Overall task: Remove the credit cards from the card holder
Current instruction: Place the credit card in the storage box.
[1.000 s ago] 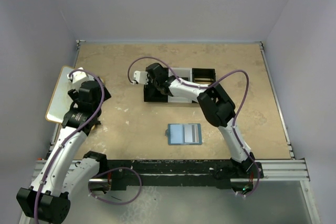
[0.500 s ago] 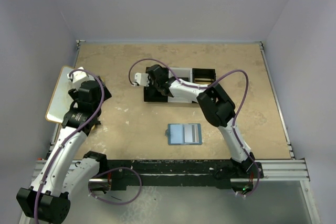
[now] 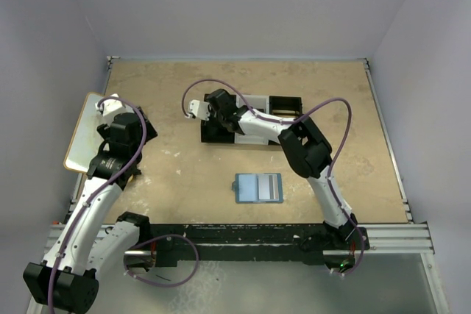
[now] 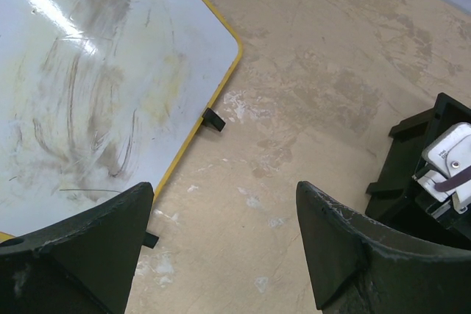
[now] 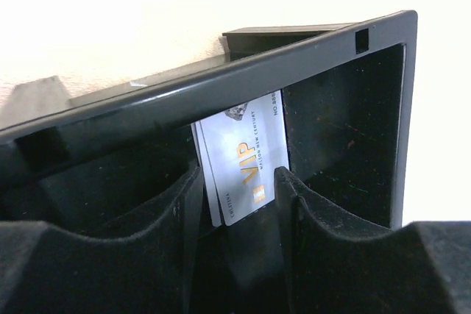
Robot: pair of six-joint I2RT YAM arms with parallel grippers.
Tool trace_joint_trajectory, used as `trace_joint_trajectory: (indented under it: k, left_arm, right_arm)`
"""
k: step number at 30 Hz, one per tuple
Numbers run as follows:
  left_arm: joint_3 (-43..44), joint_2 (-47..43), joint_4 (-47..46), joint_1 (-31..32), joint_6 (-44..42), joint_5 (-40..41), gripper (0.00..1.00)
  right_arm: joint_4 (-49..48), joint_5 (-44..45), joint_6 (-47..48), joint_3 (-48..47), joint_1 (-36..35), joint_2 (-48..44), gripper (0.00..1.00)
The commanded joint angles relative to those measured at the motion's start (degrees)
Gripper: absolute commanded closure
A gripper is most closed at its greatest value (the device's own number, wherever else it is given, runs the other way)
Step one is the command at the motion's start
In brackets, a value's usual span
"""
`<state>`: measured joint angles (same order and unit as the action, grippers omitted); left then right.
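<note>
The blue card holder (image 3: 257, 187) lies open and flat on the table in front of the right arm's base, with nothing touching it. Two pale grey credit cards (image 5: 246, 159), the top one printed "VIP" in gold, lie stacked inside a compartment of the black tray (image 5: 221, 79). My right gripper (image 5: 235, 178) hangs over that compartment at the tray's left end (image 3: 218, 117). It is open, with one finger on each side of the cards. My left gripper (image 4: 224, 196) is wide open and empty above bare table at the left (image 3: 116, 124).
A whiteboard with a yellow rim (image 4: 96, 86) lies at the table's left edge (image 3: 85, 134), beside my left gripper. The black-and-white tray (image 3: 283, 104) stands at mid-table, and its corner shows in the left wrist view (image 4: 412, 167).
My right gripper has opened over the tray's left end and let go of the cards. The left arm and the card holder have not moved.
</note>
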<state>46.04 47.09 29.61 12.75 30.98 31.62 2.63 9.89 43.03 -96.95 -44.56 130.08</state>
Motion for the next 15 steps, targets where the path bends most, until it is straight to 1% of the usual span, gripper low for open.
trace_joint_trajectory:
  k: [1, 6, 9, 10, 12, 14, 15]
  left_arm:
    - [-0.1, -0.1, -2.6, -0.3, 0.1, -0.9, 0.23]
    - [-0.2, -0.5, -2.4, -0.3, 0.2, -0.6, 0.23]
    - [-0.2, -0.5, -2.6, -0.2, 0.1, -1.0, 0.23]
    - [-0.2, -0.5, -2.6, -0.2, 0.1, -1.2, 0.23]
    - [-0.1, -0.4, -2.6, -0.2, 0.1, -1.7, 0.23]
    - [-0.2, -0.7, -2.3, -0.3, 0.0, -2.2, 0.23]
    - [-0.3, -0.9, -2.2, -0.2, 0.0, -2.4, 0.23]
  right_arm:
    - [1.3, -5.1, -4.2, -2.8, 0.6, -5.3, 0.52]
    - [-0.8, -6.2, -7.8, -2.9, 1.1, -8.6, 0.51]
    - [-4.5, -7.5, -11.4, -0.5, 1.4, -13.9, 0.5]
    - [-7.5, -8.0, -12.4, 1.8, 1.4, -16.8, 0.49]
    - [-16.5, -9.2, -15.7, 9.4, 1.8, -23.7, 0.47]
    - [-22.3, -7.0, -19.8, 15.9, 2.0, -30.0, 0.46]
    - [-23.4, -5.0, -22.5, 18.3, 2.2, -32.9, 0.4]
